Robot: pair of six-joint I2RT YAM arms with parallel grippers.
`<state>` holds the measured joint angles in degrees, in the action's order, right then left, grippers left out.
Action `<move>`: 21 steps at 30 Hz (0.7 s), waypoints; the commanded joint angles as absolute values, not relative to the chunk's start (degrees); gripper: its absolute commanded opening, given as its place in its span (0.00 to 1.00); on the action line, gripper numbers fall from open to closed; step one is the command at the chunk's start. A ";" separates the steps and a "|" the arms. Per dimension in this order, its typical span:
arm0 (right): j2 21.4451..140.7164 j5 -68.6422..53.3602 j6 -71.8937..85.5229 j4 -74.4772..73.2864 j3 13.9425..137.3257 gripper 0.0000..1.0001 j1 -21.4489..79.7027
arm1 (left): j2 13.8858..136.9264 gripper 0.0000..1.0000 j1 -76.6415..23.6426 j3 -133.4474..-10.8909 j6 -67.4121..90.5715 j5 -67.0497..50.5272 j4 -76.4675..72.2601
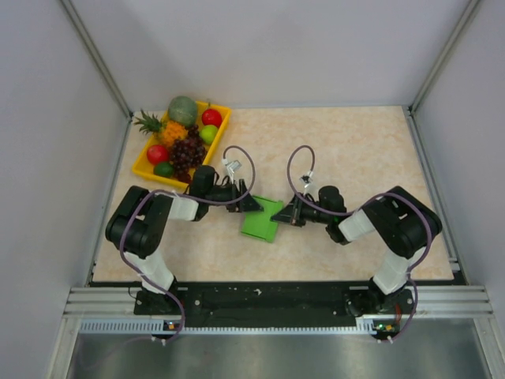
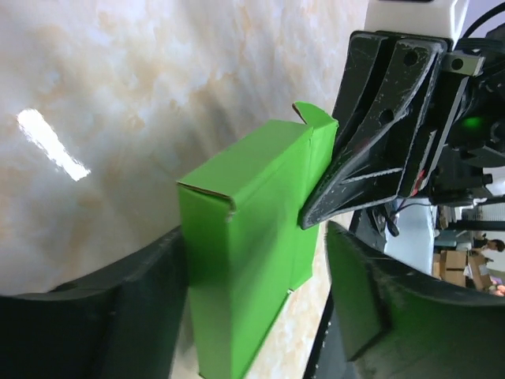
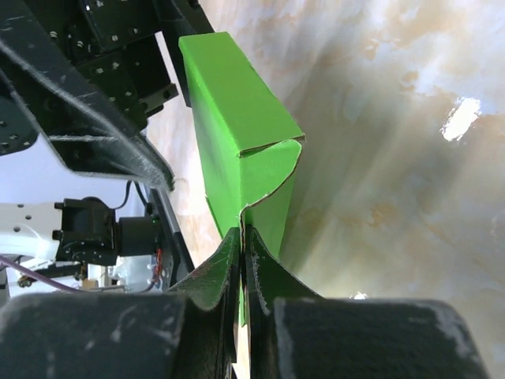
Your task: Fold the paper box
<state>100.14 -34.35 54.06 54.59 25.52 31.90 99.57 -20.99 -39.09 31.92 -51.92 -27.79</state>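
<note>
The bright green paper box is partly folded into a rectangular sleeve and stands on the beige table between both grippers. My left gripper is open; in the left wrist view its fingers straddle the box, with a clear gap on the right side. My right gripper is shut on a thin curved end flap of the box; in the right wrist view its tips pinch the flap edge. The right gripper's fingers also show in the left wrist view, against the box's far end.
A yellow fruit tray with toy fruit stands at the back left of the table. Grey enclosure walls ring the table on three sides. The left arm's body crowds the right wrist view, close behind the box.
</note>
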 commanded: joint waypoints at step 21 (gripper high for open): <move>94.04 -43.42 59.93 74.86 18.99 0.54 29.88 | 103.62 0.41 -20.21 -29.18 66.77 -66.80 -83.64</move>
<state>95.55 -40.93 56.31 62.67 19.94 30.24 104.05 -20.03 -30.48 59.02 -63.83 -69.08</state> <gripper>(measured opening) 0.512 0.414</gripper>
